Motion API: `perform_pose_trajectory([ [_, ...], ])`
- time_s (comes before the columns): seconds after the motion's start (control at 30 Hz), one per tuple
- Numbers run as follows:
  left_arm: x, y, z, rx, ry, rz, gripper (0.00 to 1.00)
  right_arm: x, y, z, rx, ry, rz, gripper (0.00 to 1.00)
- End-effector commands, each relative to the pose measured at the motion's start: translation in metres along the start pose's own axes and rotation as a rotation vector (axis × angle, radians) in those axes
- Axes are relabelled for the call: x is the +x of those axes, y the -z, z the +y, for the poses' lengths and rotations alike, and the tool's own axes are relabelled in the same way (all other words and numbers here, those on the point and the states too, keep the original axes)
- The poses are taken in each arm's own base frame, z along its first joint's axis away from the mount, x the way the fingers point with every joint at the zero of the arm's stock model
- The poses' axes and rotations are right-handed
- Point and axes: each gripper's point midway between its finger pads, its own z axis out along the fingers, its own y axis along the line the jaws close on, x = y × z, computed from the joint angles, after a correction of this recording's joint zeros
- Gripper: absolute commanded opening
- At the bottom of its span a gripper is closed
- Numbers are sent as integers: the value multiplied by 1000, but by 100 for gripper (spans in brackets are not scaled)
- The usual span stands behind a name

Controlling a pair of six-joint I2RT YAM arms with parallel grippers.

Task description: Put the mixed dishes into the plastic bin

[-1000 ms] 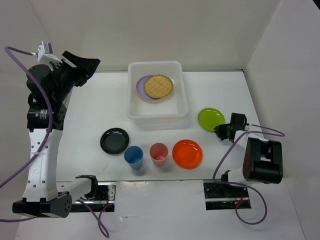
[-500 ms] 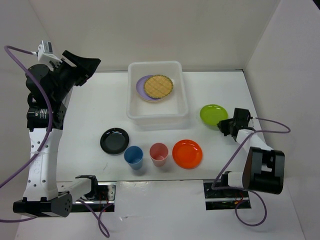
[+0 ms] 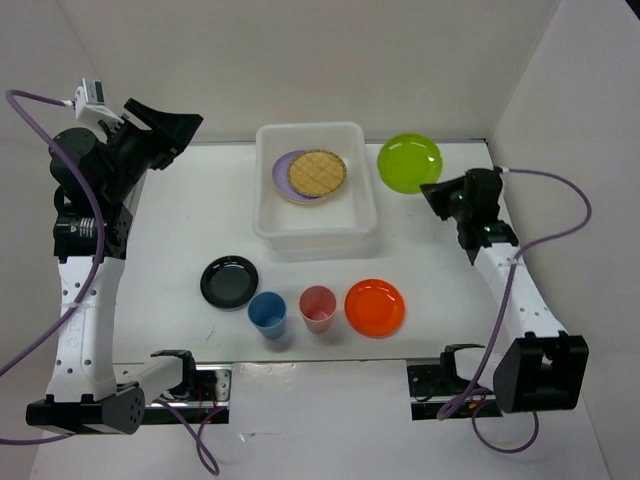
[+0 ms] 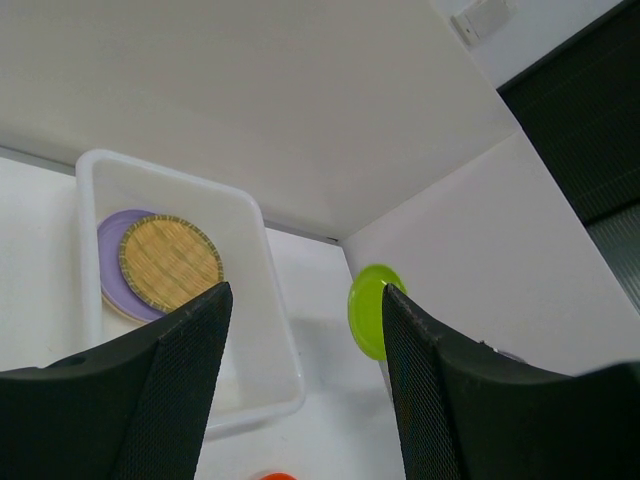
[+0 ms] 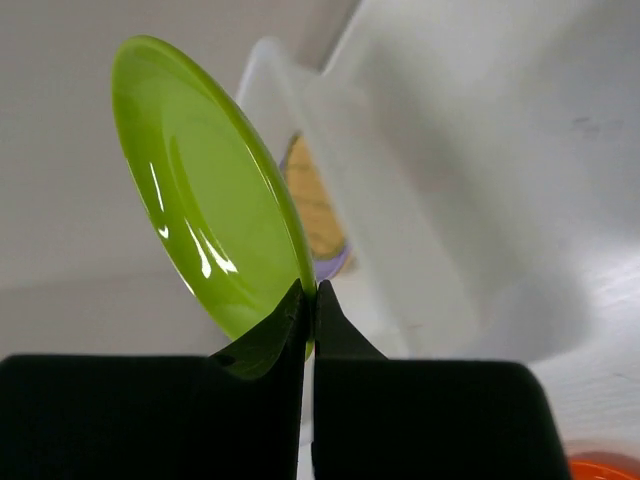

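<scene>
While the right gripper (image 3: 437,190) is clamped on only the rim of the lime green plate (image 3: 409,162), held tilted and apparently airborne at the plastic bin's (image 3: 268,215) 2 o'clock, main risk is slip or swivel in that thin pinch, or the plate clipping the bin rim and dropping outside; left gripper (image 3: 175,128) sits at 10 o'clock, jaws apart, empty; tan lattice-top pie (image 3: 317,172) on lilac plate (image 3: 281,170) in bin; no readable labels or writing
</scene>
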Motion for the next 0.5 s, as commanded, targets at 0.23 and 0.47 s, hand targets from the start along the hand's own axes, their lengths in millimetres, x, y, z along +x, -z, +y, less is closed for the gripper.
perform_pose_trajectory([
  [0.23,2,13,-6,16,-25,0,69,123,-50,120,-234,204,291,0],
  [0.47,6,23,-4,-12,-35,14,69,176,-103,112,-182,241,345,0],
])
